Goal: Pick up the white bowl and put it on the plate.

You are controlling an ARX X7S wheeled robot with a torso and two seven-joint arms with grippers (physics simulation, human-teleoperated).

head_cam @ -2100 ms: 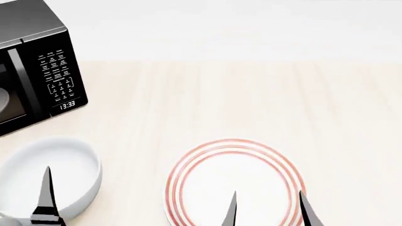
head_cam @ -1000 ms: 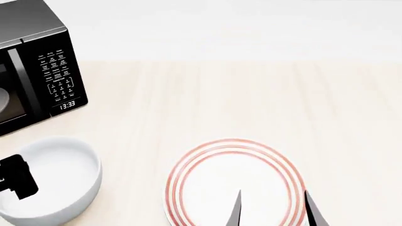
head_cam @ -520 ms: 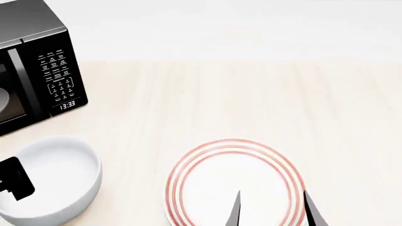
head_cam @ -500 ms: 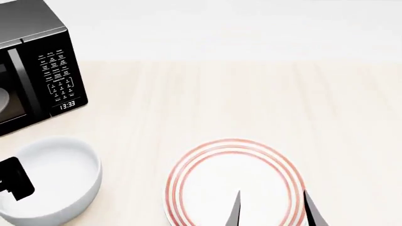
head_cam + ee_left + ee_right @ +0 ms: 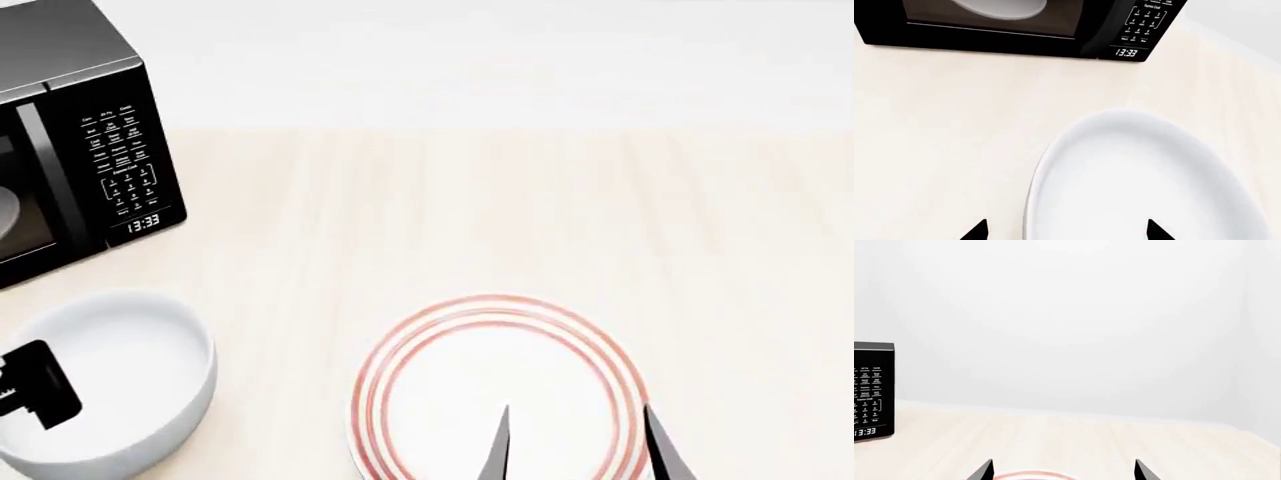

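The white bowl stands on the table at the near left, upright and empty. A black part of my left arm hangs over its left half. In the left wrist view my left gripper is open. One fingertip is outside the rim of the bowl and the other is over its inside. The plate, flat with red rings, lies near the middle front. My right gripper hovers open over its near part, holding nothing. In the right wrist view, a strip of the plate's red ring shows between the tips of the right gripper.
A black microwave stands at the far left with its keypad and clock facing the table; a greyish dish sits inside it. Light wooden tabletop stretches behind the plate to a white wall.
My left arm has swung over the bowl: a thin upright finger showed first, now a black block, which shifted slightly rightward in the last half second. Bowl, plate and right gripper stayed put.
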